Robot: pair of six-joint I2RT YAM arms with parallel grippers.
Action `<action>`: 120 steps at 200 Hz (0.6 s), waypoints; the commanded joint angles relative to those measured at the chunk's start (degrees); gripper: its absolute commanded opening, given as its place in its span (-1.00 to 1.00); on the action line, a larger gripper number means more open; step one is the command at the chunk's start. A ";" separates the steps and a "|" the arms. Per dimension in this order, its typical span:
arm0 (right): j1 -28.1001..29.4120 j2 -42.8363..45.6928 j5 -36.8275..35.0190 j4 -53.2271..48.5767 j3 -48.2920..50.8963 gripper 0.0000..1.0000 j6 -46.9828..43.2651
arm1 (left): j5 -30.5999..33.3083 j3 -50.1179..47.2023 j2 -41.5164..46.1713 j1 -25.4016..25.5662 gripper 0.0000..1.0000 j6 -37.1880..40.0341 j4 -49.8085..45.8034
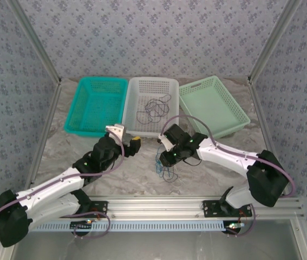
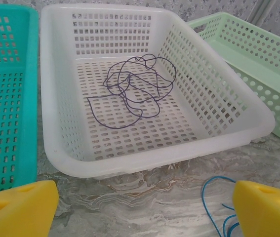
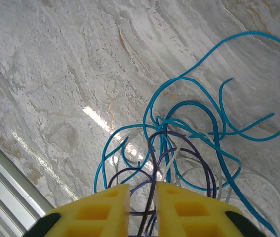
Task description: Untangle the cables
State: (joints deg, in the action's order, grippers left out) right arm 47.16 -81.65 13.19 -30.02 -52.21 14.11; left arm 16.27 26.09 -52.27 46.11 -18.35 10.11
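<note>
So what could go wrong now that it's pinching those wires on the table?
The right gripper looks pinched on purple strands of the tangle, so pulling might lift the whole clump or tighten its loops. The left gripper is open and apart from it, so nothing pins the rest down.

Patterned wallpaper [image 1: 153, 32], pale blue-grey with small repeating floral sprigs, covers the back and both side walls. Slanting metal posts [image 1: 34, 38] frame the corners. The counter [image 1: 137, 173] is grey, marble-veined and glossy, and carries a bright streak of reflected light [image 3: 98, 118]. An aluminium rail [image 1: 158, 203] edges its near side; below that lies a dull grey surface, possibly floor.
</note>
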 commanded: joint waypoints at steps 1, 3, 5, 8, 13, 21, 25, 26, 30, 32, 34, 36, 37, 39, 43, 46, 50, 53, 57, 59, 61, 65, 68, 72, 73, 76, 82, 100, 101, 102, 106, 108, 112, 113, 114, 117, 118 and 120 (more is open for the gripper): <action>0.37 0.32 -1.66 -0.56 0.26 -0.91 0.47 | -0.36 1.07 0.59 -0.31 0.84 -0.86 0.88; 0.39 0.54 -1.83 -0.50 0.24 -0.93 0.48 | -0.32 1.07 0.59 -0.32 0.84 -0.84 0.88; 0.37 0.79 -1.96 -0.42 0.26 -0.97 0.55 | -0.40 1.07 0.63 -0.32 0.84 -0.89 0.88; 0.39 1.18 -2.12 -0.33 0.20 -1.00 0.63 | -0.42 1.03 0.67 -0.32 0.84 -0.90 0.83; 0.40 1.87 -2.40 -0.23 0.26 -1.00 0.73 | -0.44 1.03 0.76 -0.32 0.84 -0.98 0.88; 0.41 3.55 -2.64 -0.02 0.16 -1.00 0.88 | -0.61 1.07 0.76 -0.31 0.84 -1.14 0.85; 0.46 4.24 -2.71 0.05 0.12 -1.00 0.91 | -0.73 1.07 0.76 -0.31 0.84 -1.18 0.83; 0.43 4.63 -2.76 0.05 0.15 -1.00 0.91 | -0.72 1.07 0.76 -0.31 0.83 -1.17 0.85; 0.47 5.63 -2.90 0.03 0.12 -1.00 0.92 | -0.85 1.07 0.76 -0.32 0.84 -1.16 0.88; 0.48 6.11 -3.02 0.00 -0.04 -1.00 0.92 | -0.99 1.07 0.72 -0.32 0.84 -1.16 0.88; 0.48 6.67 -3.07 0.04 -0.08 -1.00 0.92 | -1.16 1.07 0.76 -0.32 0.84 -1.16 0.86; 0.44 7.13 -3.14 0.00 -0.09 -1.00 0.85 | -1.24 1.07 0.72 -0.27 0.84 -1.16 0.87; 0.41 7.39 -3.16 -0.02 -0.18 -1.00 0.84 | -1.29 1.07 0.70 -0.29 0.83 -1.16 0.92; 0.33 7.95 -3.17 -0.05 -0.29 -1.00 0.84 | -1.50 1.07 0.68 -0.31 0.84 -1.16 0.93; 0.36 9.13 -3.26 0.02 -0.41 -1.00 0.83 | -1.78 1.03 0.61 -0.32 0.84 -1.10 1.09; 0.28 9.87 -3.26 0.05 -0.50 -1.00 0.83 | -2.11 1.07 0.59 -0.32 0.84 -1.08 1.22; 0.29 10.76 -3.22 0.01 -0.74 -1.00 0.83 | -2.52 1.07 0.55 -0.32 0.84 -1.08 1.50; 0.26 11.68 -3.07 0.01 -0.86 -1.00 0.79 | -2.92 0.95 0.51 -0.27 0.84 -0.95 1.72; 0.30 12.82 -2.81 0.05 -1.10 -1.00 0.75 | -3.72 0.91 0.42 -0.23 0.84 -0.79 2.13; 0.17 13.35 -2.69 -0.02 -1.18 -1.00 0.68 | -4.10 0.85 0.37 -0.23 0.84 -0.70 2.42; 0.16 13.77 -2.54 -0.03 -1.42 -1.00 0.66 | -4.51 0.82 0.40 -0.18 0.84 -0.61 2.74; 0.11 14.77 -2.18 -0.02 -1.62 -1.00 0.58 | -5.57 0.63 0.32 -0.23 0.83 -0.36 3.32; 0.04 15.49 -1.94 -0.04 -1.89 -1.00 0.57 | -6.45 0.55 0.26 -0.12 0.83 -0.26 3.91; -0.01 16.44 -1.67 -0.02 -2.04 -1.00 0.50 | -7.68 0.49 0.14 -0.07 0.82 0.05 4.73; -0.03 16.66 -1.63 -0.03 -2.08 -1.00 0.54 | -7.93 0.47 0.15 -0.06 0.82 0.10 4.87; -0.04 17.34 -1.59 -0.04 -2.23 -1.00 0.56 | -8.91 0.34 0.11 -0.05 0.81 0.29 5.51; -0.17 18.58 -1.71 0.01 -2.53 -1.00 0.57 | -10.55 0.20 0.02 0.15 0.80 0.90 6.81; -0.48 21.72 -2.50 0.14 -3.20 -1.00 0.72 | -14.54 -0.16 -0.45 1.40 0.78 3.01 10.32; -0.53 21.89 -2.53 0.18 -3.23 -1.00 0.73 | -14.66 -0.16 -0.50 1.55 0.78 3.12 10.43; -0.55 21.97 -2.54 0.20 -3.24 -1.00 0.74 | -14.76 -0.16 -0.53 1.63 0.78 3.18 10.62; -0.69 22.58 -2.64 0.43 -3.23 -1.00 0.81 | -15.21 -0.16 -0.73 1.95 0.78 3.45 11.17; -0.82 22.85 -2.71 0.52 -3.25 -1.00 0.89 | -15.39 -0.16 -0.79 2.14 0.78 3.66 11.40; -0.94 23.38 -2.81 0.77 -3.25 -1.00 0.98 | -15.77 -0.09 -1.02 2.47 0.78 3.95 12.00; -0.98 23.51 -2.82 0.85 -3.25 -1.00 1.08 | -15.80 -0.08 -1.05 2.57 0.78 3.99 12.06; -1.00 23.62 -2.77 0.89 -3.21 -1.00 1.13 | -15.95 -0.07 -1.11 2.62 0.78 4.05 12.23; -1.13 23.93 -2.74 1.21 -3.17 -1.00 1.25 | -16.14 -0.09 -1.31 2.87 0.78 4.17 12.69; -1.20 24.09 -2.69 1.33 -3.21 -1.00 1.31 | -16.21 -0.08 -1.37 2.91 0.78 4.23 12.80; -1.26 24.32 -2.66 1.54 -3.16 -1.00 1.41 | -16.28 -0.10 -1.44 3.04 0.78 4.34 13.11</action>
State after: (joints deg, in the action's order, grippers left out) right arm 46.74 -59.75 11.29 -29.39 -54.06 14.59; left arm 5.56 26.06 -52.62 47.51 -16.91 16.58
